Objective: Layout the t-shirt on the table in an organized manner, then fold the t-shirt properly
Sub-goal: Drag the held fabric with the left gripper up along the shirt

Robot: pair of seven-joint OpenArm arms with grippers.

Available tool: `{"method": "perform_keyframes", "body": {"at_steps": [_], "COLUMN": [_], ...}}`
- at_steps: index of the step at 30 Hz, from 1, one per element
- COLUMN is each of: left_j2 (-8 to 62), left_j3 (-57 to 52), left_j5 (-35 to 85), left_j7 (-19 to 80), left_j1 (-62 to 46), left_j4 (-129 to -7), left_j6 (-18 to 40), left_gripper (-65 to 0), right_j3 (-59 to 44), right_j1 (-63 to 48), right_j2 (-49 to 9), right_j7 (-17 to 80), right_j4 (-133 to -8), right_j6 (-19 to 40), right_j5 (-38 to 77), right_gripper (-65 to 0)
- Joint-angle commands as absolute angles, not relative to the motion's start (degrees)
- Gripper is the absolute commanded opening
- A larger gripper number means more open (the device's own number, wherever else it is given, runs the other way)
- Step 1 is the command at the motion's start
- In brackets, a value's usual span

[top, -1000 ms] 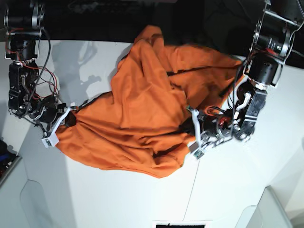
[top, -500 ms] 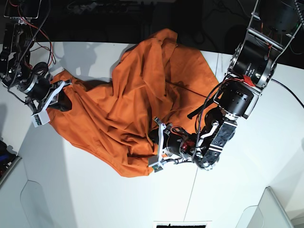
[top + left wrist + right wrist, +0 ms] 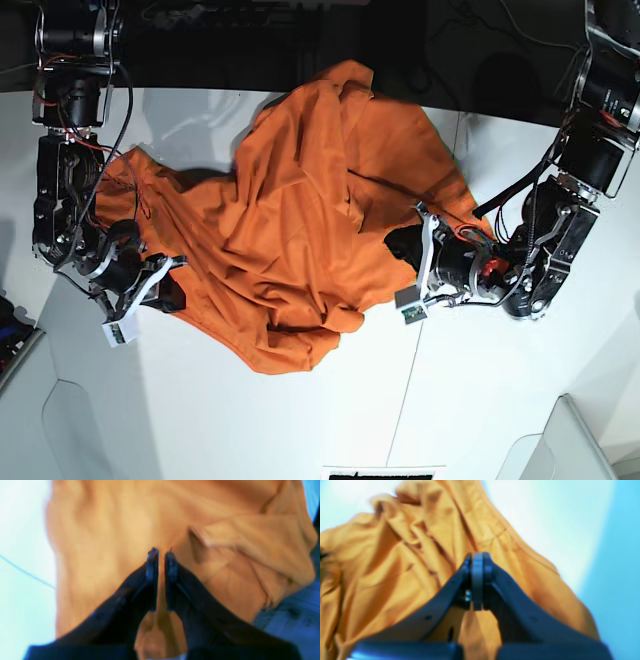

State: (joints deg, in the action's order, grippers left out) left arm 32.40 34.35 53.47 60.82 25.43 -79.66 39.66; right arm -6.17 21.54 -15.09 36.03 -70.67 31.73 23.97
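Observation:
The orange t-shirt (image 3: pixel 300 220) lies crumpled and bunched across the middle of the white table (image 3: pixel 300 420). In the base view my left gripper (image 3: pixel 402 248) is at the shirt's right edge and my right gripper (image 3: pixel 163 295) at its lower left edge. The left wrist view shows the left gripper (image 3: pixel 161 555) slightly open above the t-shirt (image 3: pixel 100 542), with only a thin slit between its dark fingers. Seen from the right wrist, the right gripper (image 3: pixel 477 555) is pressed fully together above the t-shirt (image 3: pixel 382 567), whose creases run toward its tips.
A thin dark seam (image 3: pixel 400 400) runs through the tabletop near the front. Grey bins sit at the front right corner (image 3: pixel 590 440) and the left edge (image 3: pixel 20 370). Beyond the far table edge it is dark, with cables.
The left gripper has swung right over the shirt's right edge. The right gripper has come down toward the front, leaving the left edge where it was. The cloth has shifted and spread a little wider.

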Motion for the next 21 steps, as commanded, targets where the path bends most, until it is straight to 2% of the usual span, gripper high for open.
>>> {"method": "perform_keyframes", "body": {"at_steps": [1,3,5,10,16,21], "left_j2": [33.54,35.0,35.42,34.61,33.3,31.07], "left_j3": [33.89,33.89,33.89,33.89,33.89,33.91], "left_j5": [54.04,52.62,49.71,39.48,35.9,31.4], "left_j7": [59.99,59.51,57.93,50.72,47.57,43.57], "left_j1": [25.63,23.03,21.06,20.01,19.92,19.94], "left_j4": [-82.7,-86.32,-89.12,-91.46,-91.46,-91.44], "left_j6": [40.0,40.0,40.0,40.0,40.0,40.0], "left_gripper": [-53.1,-46.8,-43.1,-43.0,-32.1,-31.8], "right_j3": [-5.61,-4.01,-3.22,-3.18,-3.18,-3.18], "right_j1": [24.4,26.33,27.22,26.94,26.28,26.15], "right_j2": [-15.79,-15.59,-15.33,-15.09,-15.07,-15.07], "right_j7": [33.76,33.23,33.21,33.65,34.96,34.98], "right_j4": [-69.67,-66.11,-64.03,-63.42,-63.42,-63.42], "right_j6": [31.75,31.73,31.73,31.73,31.73,31.7], "right_j5": [23.83,22.65,22.48,22.48,22.5,22.48], "right_gripper": [-65.0,-65.0,-65.0,-65.0,-65.0,-65.0]}}
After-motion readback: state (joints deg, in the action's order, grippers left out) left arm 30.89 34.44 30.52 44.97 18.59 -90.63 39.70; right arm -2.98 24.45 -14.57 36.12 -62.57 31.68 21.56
